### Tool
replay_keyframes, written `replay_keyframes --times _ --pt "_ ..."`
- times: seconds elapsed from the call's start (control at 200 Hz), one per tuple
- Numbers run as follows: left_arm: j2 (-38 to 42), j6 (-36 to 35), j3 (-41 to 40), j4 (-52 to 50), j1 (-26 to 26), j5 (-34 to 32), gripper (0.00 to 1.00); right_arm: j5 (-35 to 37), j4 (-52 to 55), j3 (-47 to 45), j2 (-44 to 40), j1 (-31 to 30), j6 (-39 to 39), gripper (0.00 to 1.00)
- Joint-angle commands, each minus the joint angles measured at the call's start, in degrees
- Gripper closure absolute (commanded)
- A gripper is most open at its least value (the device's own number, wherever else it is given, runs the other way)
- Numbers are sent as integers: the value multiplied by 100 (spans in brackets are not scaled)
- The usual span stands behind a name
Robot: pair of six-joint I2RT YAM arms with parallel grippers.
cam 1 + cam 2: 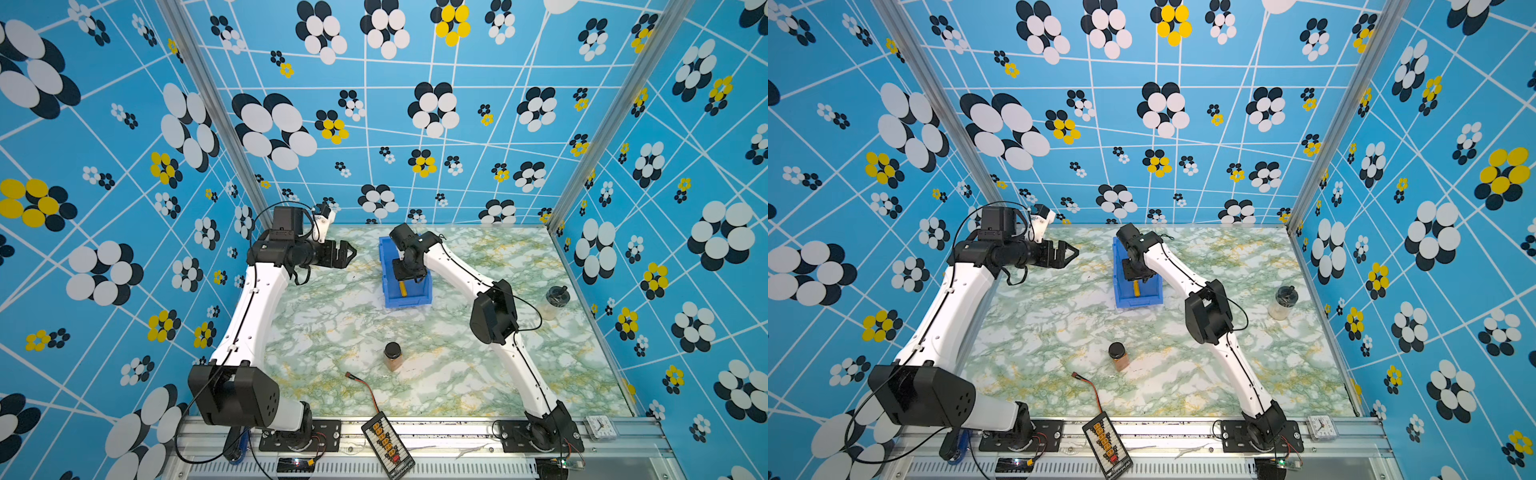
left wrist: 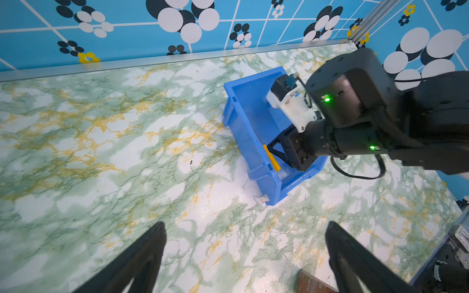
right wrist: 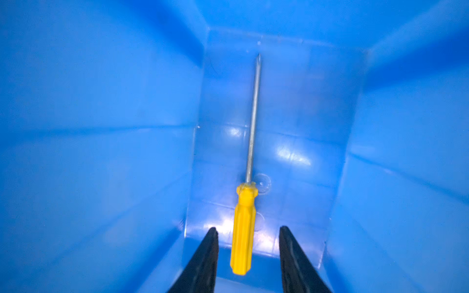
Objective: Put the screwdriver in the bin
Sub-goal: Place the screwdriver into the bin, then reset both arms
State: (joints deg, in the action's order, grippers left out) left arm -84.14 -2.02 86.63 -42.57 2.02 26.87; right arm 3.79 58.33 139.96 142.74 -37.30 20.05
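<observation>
While my right arm reaches down over the bin, my right pincer sits inside the blue walls with its jaws apart. Blue plastic shows on either side of the yellow handle between them, so I am clamped on nothing. The screwdriver is in the bin, lying lengthwise over its floor. Its thin grey shaft points toward the far wall and its handle toward the lower front lip; whether it rests quite flat I cannot tell. In both top views only the end of the yellow handle shows below my wrist. My left pincer hangs over the bench, well apart from the bin, with its jaws spread wide and nothing between them. Nearer the front of the bench stand a dark-lidded jar and a red-and-black wire.
</observation>
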Motion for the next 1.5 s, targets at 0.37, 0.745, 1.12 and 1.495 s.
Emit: replay_keyframes --times 0.37,0.745,1.12,1.495 --pt "-649 804 269 457 -79 -1548 1 1420 -1930 -2554 -3676 197 -748 9" --pt "-652 1465 -548 1443 -504 -2575 1 1582 -4385 -6361 -6207 1005 -807 1" --pt "-358 1317 -2013 2689 -527 -2552 1 1105 -4415 -7113 -6369 1883 -1156 1" --pt "86 849 -4185 5023 -388 -2343 1 1066 -5601 -8290 -6245 2796 -1325 1"
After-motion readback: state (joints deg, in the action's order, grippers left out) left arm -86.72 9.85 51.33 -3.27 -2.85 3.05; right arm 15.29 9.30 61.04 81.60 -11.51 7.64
